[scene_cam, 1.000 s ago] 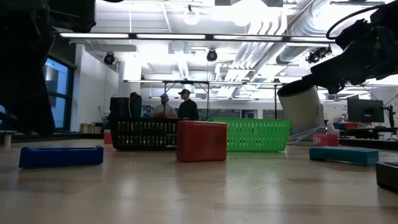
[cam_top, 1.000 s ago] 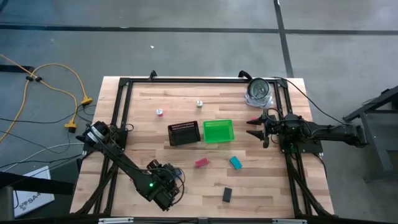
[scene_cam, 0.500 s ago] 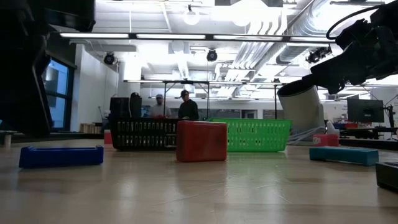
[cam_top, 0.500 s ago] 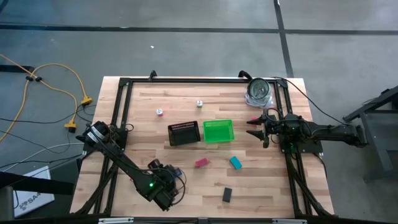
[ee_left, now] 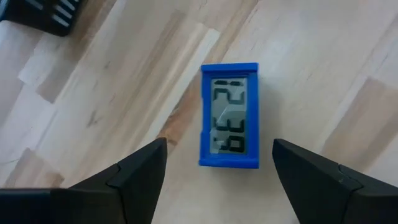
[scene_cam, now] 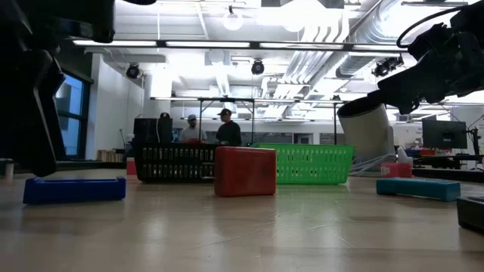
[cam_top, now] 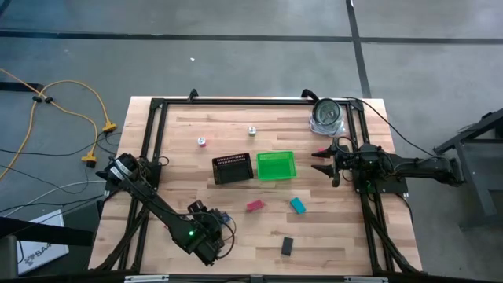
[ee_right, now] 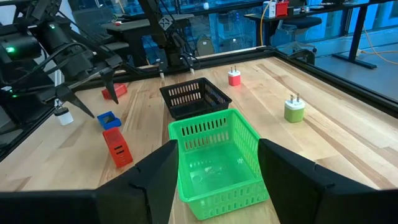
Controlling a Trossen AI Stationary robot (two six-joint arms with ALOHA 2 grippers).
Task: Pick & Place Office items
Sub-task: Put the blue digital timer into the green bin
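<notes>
Wider now than a second ago, the fingers of the left gripper point(ee_left: 214, 171) stand spread and empty, hovering directly above a small blue digital clock point(ee_left: 229, 116) lying face-up on the wooden table point(cam_top: 346, 236). Nothing else on the table appears to have shifted in that time.

Seen from the left wrist, the clock sits squarely between the two fingertips and a little ahead of them. Its long axis runs forward, along the fingers rather than across the gap, so the jaws would likely close on its two long sides. The coming move looks like a straight descent with little or no wrist turn needed.

From above, the left arm reaches over the near left part of the table. The clock itself is partly hidden beneath the gripper there. At table level it shows as a low blue slab point(scene_cam: 74, 189) at the far left.

The right gripper point(cam_top: 321, 162) waits well apart by the right edge, open and holding nothing, facing the green bin point(cam_top: 276, 166) and the black mesh tray point(cam_top: 233, 168) at the table's middle. Still loose on the boards are a red block point(cam_top: 254, 206), a teal block point(cam_top: 298, 206) and a black block point(cam_top: 288, 246). The left arm is plainly the nearer one to the clock.
</notes>
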